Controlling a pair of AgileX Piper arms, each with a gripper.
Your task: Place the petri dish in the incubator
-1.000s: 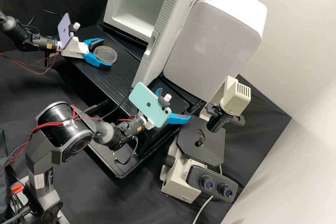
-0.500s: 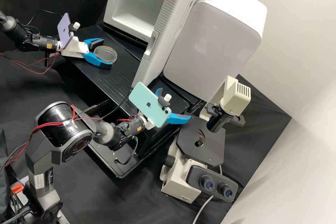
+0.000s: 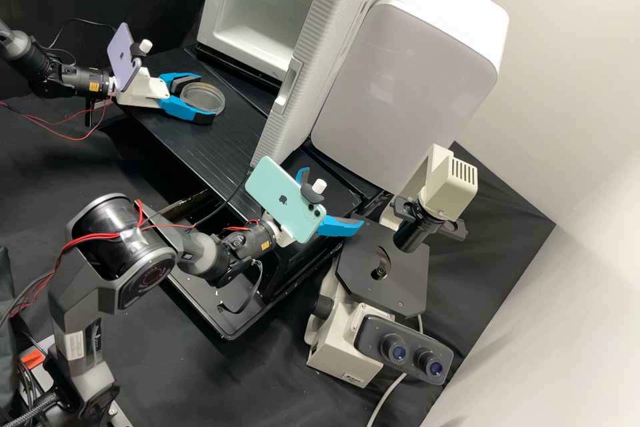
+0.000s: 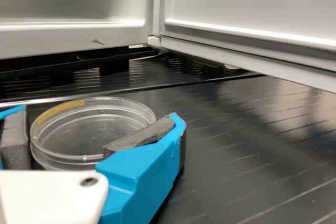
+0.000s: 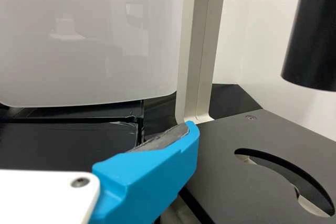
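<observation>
As left claw point(image 4: 97, 121) clamps, petri dish point(image 4: 86, 129) sits between.

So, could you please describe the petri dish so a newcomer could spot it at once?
Find the white incubator with its door open at the bench's back. On the black ribbed tray before it, at the left gripper, is the petri dish: the only clear, round, shallow thing there.

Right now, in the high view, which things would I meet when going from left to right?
The purple phone on the left wrist → petri dish → mint-green phone on the right wrist → microscope's camera head.
</observation>
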